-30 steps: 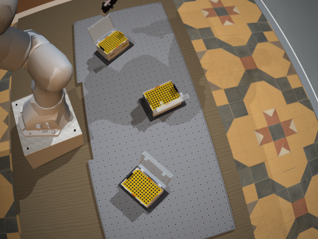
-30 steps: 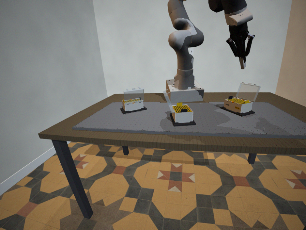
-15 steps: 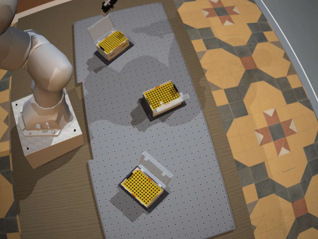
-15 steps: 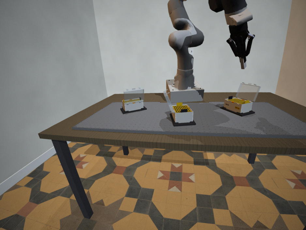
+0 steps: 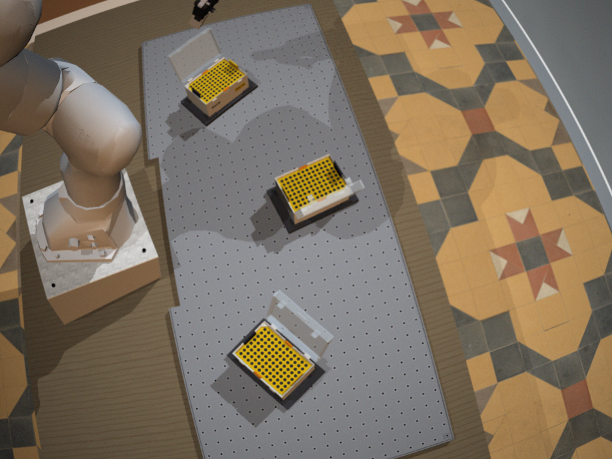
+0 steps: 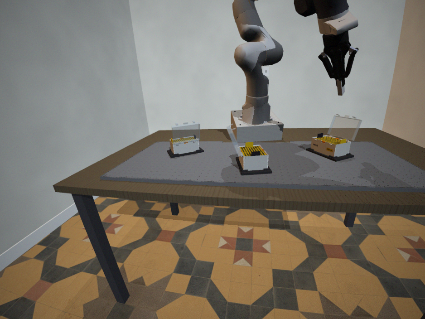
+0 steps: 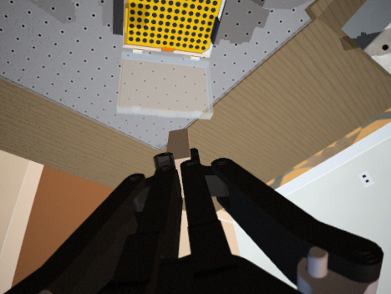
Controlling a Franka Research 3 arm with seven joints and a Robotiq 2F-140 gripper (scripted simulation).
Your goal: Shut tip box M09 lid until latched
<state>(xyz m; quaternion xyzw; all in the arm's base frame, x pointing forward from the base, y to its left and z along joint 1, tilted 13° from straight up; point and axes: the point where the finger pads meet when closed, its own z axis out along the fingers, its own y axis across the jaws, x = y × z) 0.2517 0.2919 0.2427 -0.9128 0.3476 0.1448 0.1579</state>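
Three tip boxes with yellow inserts sit on black holder plates on the grey perforated board. The H1 box (image 5: 216,83) (image 6: 330,145) (image 7: 169,24) has its clear lid (image 5: 194,53) (image 6: 344,126) (image 7: 164,85) standing open. The H2 box (image 5: 311,185) (image 6: 253,157) has its lid (image 5: 346,192) swung open. The H3 box (image 5: 274,358) (image 6: 184,144) has its lid (image 5: 301,320) open. The ID stickers are too small to read. My gripper (image 5: 199,14) (image 6: 340,89) (image 7: 180,144) is shut and empty. It hangs high above the table, behind the H1 lid's rear side, pointing down.
The robot base (image 5: 81,246) stands on a block at the table's edge beside the board. The board's corner and the wooden table edge (image 7: 96,154) lie right under the gripper. The patterned floor lies beyond the table.
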